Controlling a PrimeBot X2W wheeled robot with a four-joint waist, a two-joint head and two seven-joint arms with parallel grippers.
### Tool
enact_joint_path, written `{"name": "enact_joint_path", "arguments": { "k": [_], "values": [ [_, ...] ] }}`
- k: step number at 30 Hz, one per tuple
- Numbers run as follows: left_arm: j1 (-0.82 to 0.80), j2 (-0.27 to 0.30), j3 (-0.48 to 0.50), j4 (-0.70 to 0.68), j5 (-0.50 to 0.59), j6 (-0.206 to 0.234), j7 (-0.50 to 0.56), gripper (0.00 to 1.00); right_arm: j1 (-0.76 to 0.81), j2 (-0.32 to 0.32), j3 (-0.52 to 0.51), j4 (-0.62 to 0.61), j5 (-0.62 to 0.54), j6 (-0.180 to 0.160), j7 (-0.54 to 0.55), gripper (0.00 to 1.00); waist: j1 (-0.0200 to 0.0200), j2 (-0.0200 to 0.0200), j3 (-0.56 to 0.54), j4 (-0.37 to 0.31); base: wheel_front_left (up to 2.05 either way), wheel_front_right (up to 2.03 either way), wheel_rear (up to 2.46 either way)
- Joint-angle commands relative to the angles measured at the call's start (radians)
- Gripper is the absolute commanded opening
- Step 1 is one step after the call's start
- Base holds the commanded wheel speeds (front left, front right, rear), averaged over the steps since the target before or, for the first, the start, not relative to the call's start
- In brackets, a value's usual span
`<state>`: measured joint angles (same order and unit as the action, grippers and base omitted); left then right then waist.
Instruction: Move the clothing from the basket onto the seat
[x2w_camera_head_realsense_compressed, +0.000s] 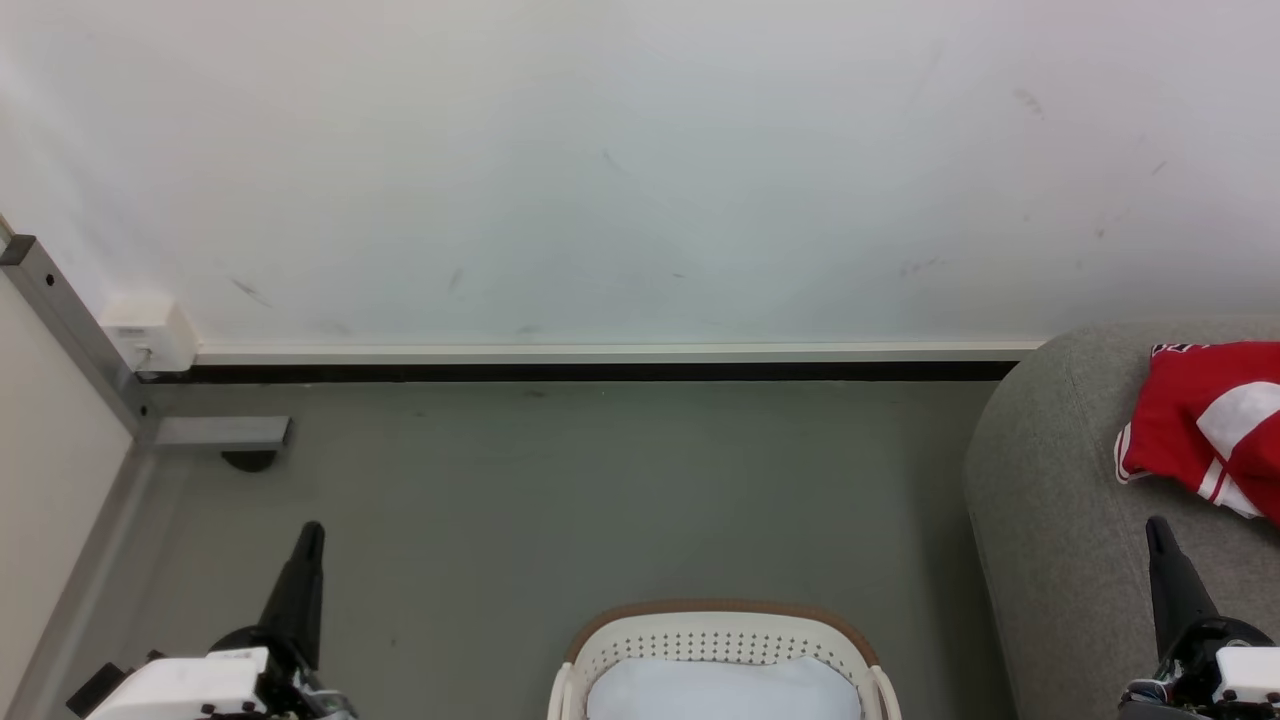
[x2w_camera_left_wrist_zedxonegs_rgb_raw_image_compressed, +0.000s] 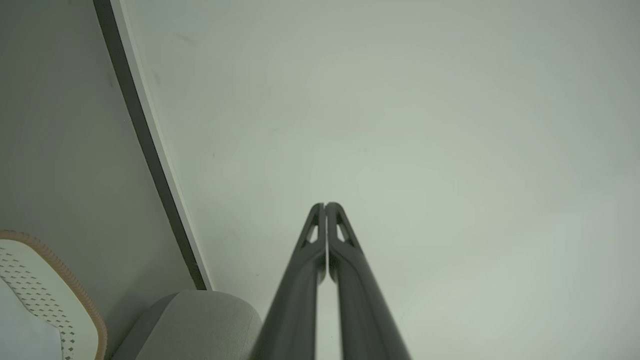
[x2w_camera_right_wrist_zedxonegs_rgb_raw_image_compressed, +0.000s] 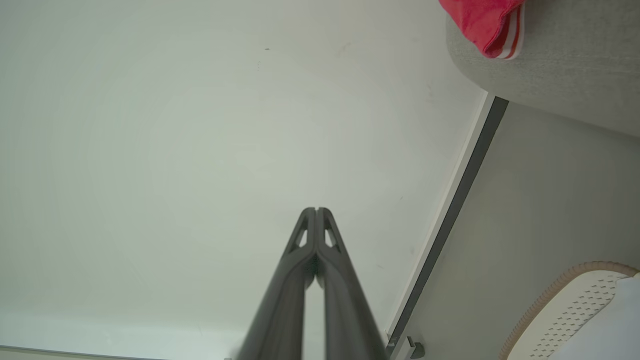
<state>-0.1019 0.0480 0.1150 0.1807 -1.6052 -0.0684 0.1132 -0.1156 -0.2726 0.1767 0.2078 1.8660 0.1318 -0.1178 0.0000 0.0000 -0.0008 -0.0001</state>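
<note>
**Status: Clothing on Seat, Both Hands Empty**

1. Left hand (x2w_camera_head_realsense_compressed: 311, 535): at the lower left of the head view, above the floor (x2w_camera_head_realsense_compressed: 600, 480). The left wrist view shows its two fingers pressed together along their length, with nothing between them.

2. Right hand (x2w_camera_head_realsense_compressed: 1158, 532): at the lower right of the head view, in front of the seat's near face. The right wrist view shows its fingers fully closed and holding nothing.

3. Basket (x2w_camera_head_realsense_compressed: 720, 640): on the floor between the two hands, at the bottom edge of the head view. Only its far portion is in frame. A plain white cloth (x2w_camera_head_realsense_compressed: 720, 690) lies inside. No red fabric is visible in the exposed part. The nearer part of the basket is out of frame, so its contents cannot be confirmed.

4. Seat (x2w_camera_head_realsense_compressed: 1050, 480): to the right of the basket, apart from it.

5. Clothing (x2w_camera_head_realsense_compressed: 1210, 420): a crumpled red and white heap resting on top of the seat, cut off by the right edge of the frame. Whether the heap holds one garment or two cannot be told.

6. Wall (x2w_camera_head_realsense_compressed: 640, 150): behind the floor, with a pale skirting strip (x2w_camera_head_realsense_compressed: 600, 353) along its base.

Assessment: the transfer appears complete or nearly so. The only step left is to check the hidden part of the basket for any red garment.
</note>
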Motion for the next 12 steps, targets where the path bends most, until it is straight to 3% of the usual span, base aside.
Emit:
{"name": "enact_joint_path", "arguments": {
  "k": [1, 12],
  "values": [
    [-0.007, 0.004, 0.003, -0.005, -0.013, 0.001, 0.004, 0.0, -0.007, -0.005, 0.0, -0.003, 0.002, -0.002, -0.004, 0.0, 0.0, 0.0, 0.0, 0.0, 0.0, 0.0, 0.0],
    [-0.007, 0.004, 0.003, -0.005, -0.013, 0.001, 0.004, 0.0, -0.007, -0.011, 0.007, -0.005, 0.009, -0.002, -0.012, 0.0, 0.0, 0.0, 0.0, 0.0, 0.0, 0.0, 0.0]
  ]
}}
